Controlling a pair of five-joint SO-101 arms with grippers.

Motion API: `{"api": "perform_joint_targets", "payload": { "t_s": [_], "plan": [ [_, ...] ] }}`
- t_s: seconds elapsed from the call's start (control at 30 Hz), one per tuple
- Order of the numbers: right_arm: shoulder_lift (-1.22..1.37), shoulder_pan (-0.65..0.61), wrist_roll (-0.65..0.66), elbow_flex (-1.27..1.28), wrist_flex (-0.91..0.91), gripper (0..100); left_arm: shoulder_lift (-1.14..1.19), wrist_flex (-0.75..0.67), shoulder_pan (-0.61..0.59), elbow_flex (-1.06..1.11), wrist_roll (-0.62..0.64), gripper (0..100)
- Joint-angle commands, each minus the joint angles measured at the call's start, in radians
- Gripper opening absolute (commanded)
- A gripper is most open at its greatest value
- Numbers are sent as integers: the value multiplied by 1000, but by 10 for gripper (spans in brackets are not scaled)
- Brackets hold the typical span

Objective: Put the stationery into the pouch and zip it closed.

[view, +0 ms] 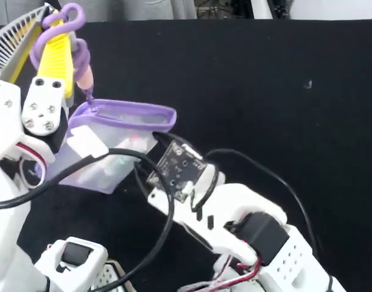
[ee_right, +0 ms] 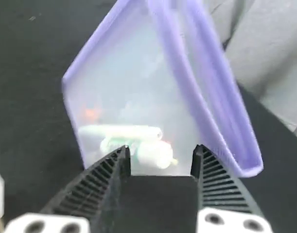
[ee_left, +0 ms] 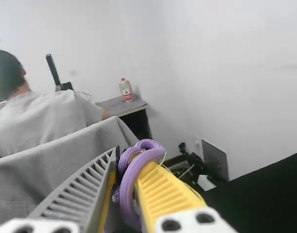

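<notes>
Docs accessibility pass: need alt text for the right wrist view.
The right gripper is open, its jaws apart just in front of a translucent, purple-edged pouch whose mouth is unzipped, above the black table. White and green stationery shows through the pouch wall near the jaws.

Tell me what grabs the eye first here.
The purple-rimmed translucent pouch is held up tilted at the high view's left, its purple loop clamped in the left gripper. The right gripper, open, faces the pouch, with pale stationery showing through its wall.
</notes>
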Motion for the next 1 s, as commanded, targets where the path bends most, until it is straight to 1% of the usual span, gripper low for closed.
{"api": "perform_joint_targets", "payload": {
  "t_s": [0.0, 0.07, 0.2, 0.3, 0.37, 0.47, 0.67, 0.83, 0.97],
  "plan": [
    [-7, 21, 11, -1, -55, 212, -3, -29, 51, -39, 8, 29],
    [-5, 26, 14, 18, -112, 213, 3, -18, 88, -47, 9, 29],
    [59, 46, 60, 41, -199, 212, 3, -44, 150, -48, 9, 29],
    [139, 86, 63, 30, -249, 212, 3, -71, 157, -48, 12, 28],
    [180, 109, 64, 5, -276, 212, 3, -91, 153, -48, 43, 28],
    [217, 118, 63, -47, -269, 212, -3, -95, 153, -48, 57, 28],
    [191, 123, 63, -56, -178, 212, -8, -26, 153, -48, 57, 28],
    [148, 152, 64, -77, -206, 212, 0, -101, 159, -48, 58, 28],
    [196, 213, 66, -77, -252, 212, -8, -101, 159, -48, 61, 28]
  ]
}}
